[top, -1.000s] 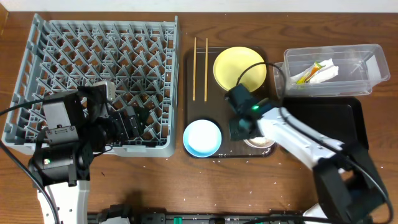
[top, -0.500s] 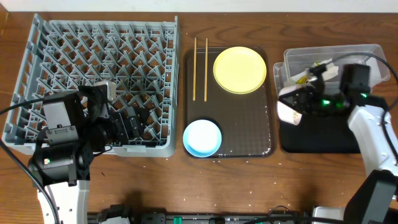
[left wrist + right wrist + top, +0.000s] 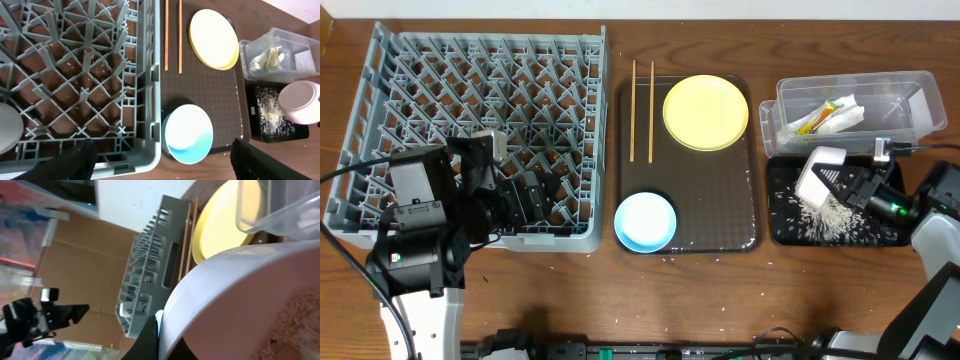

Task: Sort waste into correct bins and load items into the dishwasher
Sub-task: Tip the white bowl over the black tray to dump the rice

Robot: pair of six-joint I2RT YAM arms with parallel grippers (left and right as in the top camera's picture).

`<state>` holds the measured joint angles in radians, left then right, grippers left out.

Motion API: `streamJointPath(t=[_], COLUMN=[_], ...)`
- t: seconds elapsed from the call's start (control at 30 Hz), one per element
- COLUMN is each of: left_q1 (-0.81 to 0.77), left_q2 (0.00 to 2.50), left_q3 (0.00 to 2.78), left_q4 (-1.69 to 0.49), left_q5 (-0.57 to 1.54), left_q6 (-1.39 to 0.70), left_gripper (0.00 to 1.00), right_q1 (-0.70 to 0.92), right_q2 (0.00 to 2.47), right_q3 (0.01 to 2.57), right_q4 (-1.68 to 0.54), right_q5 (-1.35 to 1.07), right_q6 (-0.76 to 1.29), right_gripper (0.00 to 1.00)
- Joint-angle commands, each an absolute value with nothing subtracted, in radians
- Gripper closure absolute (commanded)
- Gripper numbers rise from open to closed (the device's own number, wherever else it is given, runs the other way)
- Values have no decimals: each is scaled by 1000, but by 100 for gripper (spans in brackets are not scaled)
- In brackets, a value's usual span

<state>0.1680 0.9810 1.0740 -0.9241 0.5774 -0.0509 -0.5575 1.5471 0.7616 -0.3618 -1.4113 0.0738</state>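
Tipping on its side above the black tray [image 3: 892, 238], the white bowl [image 3: 820, 172] is pouring out its rice scraps [image 3: 828, 212]. A pale heap is spreading over the tray's floor, where half a second earlier the tray was lying bare and the bowl was only just arriving from the brown serving tray [image 3: 720, 200]. The right gripper [image 3: 844, 186] is holding the bowl by its rim, jaws clenched tight on it. Just behind the black tray, the clear tub [image 3: 912, 135] is already holding the snack wrapper [image 3: 814, 121] and the crumpled napkin [image 3: 845, 113]. So the waste sorting is looking all but finished, and the emptying bowl is becoming ready for the dish rack [image 3: 380, 100] at the left of the worktop [image 3: 620, 300]. On the serving tray, the yellow plate [image 3: 706, 112], the light blue bowl [image 3: 645, 221] and the chopsticks [image 3: 642, 110] are waiting, unmoved. The left gripper [image 3: 535, 198] is hovering over the dish rack's near edge — jaws released wide, gripping nothing.
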Motion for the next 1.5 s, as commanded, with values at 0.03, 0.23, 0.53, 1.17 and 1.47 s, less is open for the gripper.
streamJointPath(t=[0.03,0.23,0.53,1.17,1.47], left_q1=[166,166,166,166,166], left_q2=[985,985,985,985,985], left_q3=[1093,1093,1093,1093,1093], left_q4=[-937,-936,-933,-937,-937], left_q5=[591,591,591,591,591], left_q6=[-38,-38,-38,-38,-38], left_gripper=[14,14,14,16,16], right_q1=[-573,-584,-575,-522,-490], right_q2=[1541,1541,1541,1537,1536], right_q3=[758,756,756,756,757], right_q4=[-357,-326,-314,-284,-208], right_q5=[-1477,-1467,-1343,-1297,-1328], right_q6=[75,126,214,264,339], right_gripper=[98,99,99,99,99])
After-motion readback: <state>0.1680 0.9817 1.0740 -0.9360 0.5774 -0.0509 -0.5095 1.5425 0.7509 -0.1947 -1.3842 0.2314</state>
